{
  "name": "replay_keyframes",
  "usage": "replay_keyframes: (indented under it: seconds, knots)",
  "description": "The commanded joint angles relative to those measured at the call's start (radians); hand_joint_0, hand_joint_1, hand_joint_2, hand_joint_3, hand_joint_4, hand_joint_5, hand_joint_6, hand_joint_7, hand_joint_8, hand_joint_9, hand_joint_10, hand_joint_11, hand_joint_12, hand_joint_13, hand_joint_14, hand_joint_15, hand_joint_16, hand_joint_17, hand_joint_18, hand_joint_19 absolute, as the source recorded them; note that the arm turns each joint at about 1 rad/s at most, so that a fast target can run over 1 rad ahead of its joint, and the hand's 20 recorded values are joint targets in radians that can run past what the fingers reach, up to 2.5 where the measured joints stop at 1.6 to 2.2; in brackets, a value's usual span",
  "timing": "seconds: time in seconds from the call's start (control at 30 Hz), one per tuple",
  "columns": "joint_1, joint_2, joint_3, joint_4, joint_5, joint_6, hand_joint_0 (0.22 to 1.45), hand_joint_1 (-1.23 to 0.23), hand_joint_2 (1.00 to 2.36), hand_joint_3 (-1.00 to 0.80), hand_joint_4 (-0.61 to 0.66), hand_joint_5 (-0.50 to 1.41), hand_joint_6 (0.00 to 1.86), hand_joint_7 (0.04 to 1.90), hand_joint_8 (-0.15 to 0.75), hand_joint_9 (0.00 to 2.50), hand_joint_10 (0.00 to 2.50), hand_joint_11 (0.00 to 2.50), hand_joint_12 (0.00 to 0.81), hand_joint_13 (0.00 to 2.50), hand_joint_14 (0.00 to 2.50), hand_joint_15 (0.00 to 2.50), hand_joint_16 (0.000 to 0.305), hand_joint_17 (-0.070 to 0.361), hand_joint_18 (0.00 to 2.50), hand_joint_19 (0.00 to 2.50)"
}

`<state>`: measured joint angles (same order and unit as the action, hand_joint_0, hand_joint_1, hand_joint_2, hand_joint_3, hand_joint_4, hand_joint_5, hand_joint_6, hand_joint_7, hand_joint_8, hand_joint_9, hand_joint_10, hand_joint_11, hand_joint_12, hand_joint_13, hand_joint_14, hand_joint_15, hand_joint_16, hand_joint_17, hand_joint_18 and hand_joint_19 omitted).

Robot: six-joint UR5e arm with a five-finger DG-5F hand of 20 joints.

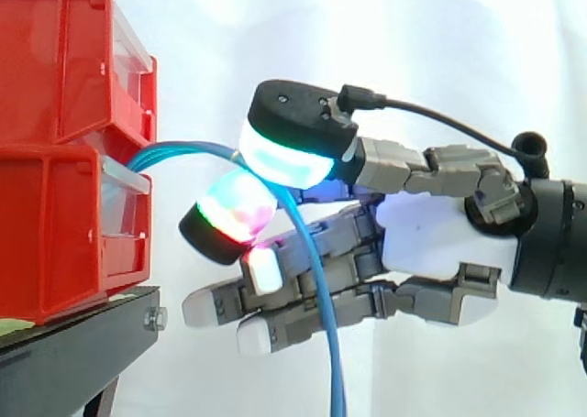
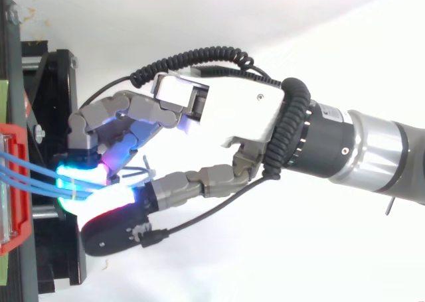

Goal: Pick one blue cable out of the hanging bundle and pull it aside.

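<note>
**Side view.** Two stacked red plastic bins (image 1: 55, 243) sit at the left on a black metal stand (image 1: 73, 353), before a white curtain (image 1: 431, 41). A bundle of thin blue cables (image 1: 316, 279) leaves the gap between the bins, arches to the right and drops down past the lower edge. The grey-and-white robot hand (image 1: 431, 224) reaches in from the right. Two of its thick fingertips (image 1: 284, 156) — one glowing cyan-green above, one red and green below — are closed on the bundle near the top of its arch, just right of the bins. Whether one strand or several lies between them cannot be told. The other fingers stretch leftward below the pinch, and the hanging part of the bundle crosses in front of them.

**Top view.** The hand (image 2: 239, 113) comes in from the right, its fingers bent toward the left. The bundle (image 2: 30, 176) runs rightward from the red bin (image 2: 23, 222) at the left edge into the glowing pads, which meet over the black stand (image 2: 56, 116).
</note>
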<state>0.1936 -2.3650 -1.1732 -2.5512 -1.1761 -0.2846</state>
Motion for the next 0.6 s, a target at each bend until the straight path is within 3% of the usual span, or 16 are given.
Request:
replay_keyframes:
  seconds: [0.0, 0.03, 0.13, 0.3, 0.47, 0.57]
  knots:
    - [0.000, 0.015, 0.000, -0.029, 0.000, -0.001, 0.68, -0.84, 1.01, -0.42, 0.13, -0.17, 0.91, 1.17, 0.305, 0.95, 0.02, 0.75, 0.347, 0.64, 0.01, 0.25, 0.051, 0.114, 0.73, 0.34]
    - [0.000, 0.018, 0.001, -0.046, 0.000, 0.001, 0.66, -0.84, 1.00, -0.50, 0.17, -0.17, 0.91, 1.14, 0.303, 0.95, 0.02, 0.74, 0.349, 0.64, 0.01, 0.25, 0.051, 0.114, 0.73, 0.34]
    - [0.000, 0.018, 0.001, -0.049, 0.000, 0.001, 0.60, -0.81, 1.00, -0.50, 0.23, -0.16, 0.89, 1.16, 0.307, 0.96, 0.02, 0.74, 0.348, 0.64, 0.01, 0.25, 0.050, 0.114, 0.74, 0.35]
    - [0.000, 0.018, 0.001, -0.057, 0.000, 0.001, 0.49, -0.63, 1.00, -0.50, 0.25, -0.15, 0.89, 1.16, 0.333, 1.00, 0.02, 0.73, 0.377, 0.66, 0.01, 0.26, 0.057, 0.128, 0.76, 0.36]
    - [-0.002, 0.016, 0.001, -0.070, 0.000, 0.002, 0.49, -0.51, 1.00, -0.50, 0.25, -0.15, 0.89, 1.17, 0.340, 1.01, 0.02, 0.72, 0.380, 0.66, 0.01, 0.28, 0.057, 0.129, 0.74, 0.40]
    - [-0.002, 0.018, 0.001, -0.076, 0.000, 0.005, 0.55, -0.54, 1.01, -0.42, 0.24, -0.15, 0.88, 1.19, 0.325, 1.00, 0.02, 0.72, 0.363, 0.64, 0.01, 0.28, 0.054, 0.121, 0.71, 0.41]
